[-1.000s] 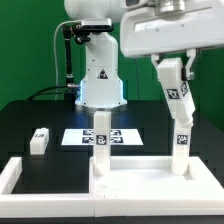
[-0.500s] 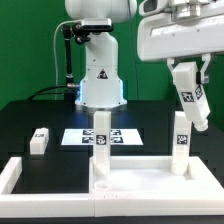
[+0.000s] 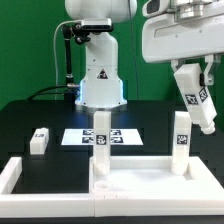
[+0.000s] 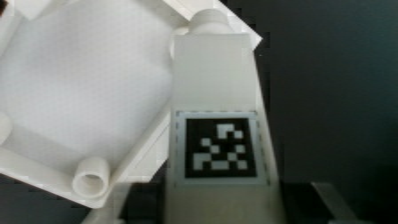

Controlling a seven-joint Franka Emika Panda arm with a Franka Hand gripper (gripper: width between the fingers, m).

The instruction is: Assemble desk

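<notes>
White leg point(image 3: 199, 103) hangs tilted in my claw point(image 3: 193, 72), jaws half closed on it. Since a second ago both have drifted right, away from the standing leg point(image 3: 181, 140) on the desk top point(image 3: 135, 164), which lies on the black tabletop point(image 3: 30, 115).

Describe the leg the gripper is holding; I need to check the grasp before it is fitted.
The held leg is a slim white plastic-looking block with a square black-and-white tag on one face and a round peg at its free end. The gripper is shut on its upper end. It hangs tilted, beside the upright leg on the desk top at the exterior view's right, apparently touching nothing else.
</notes>
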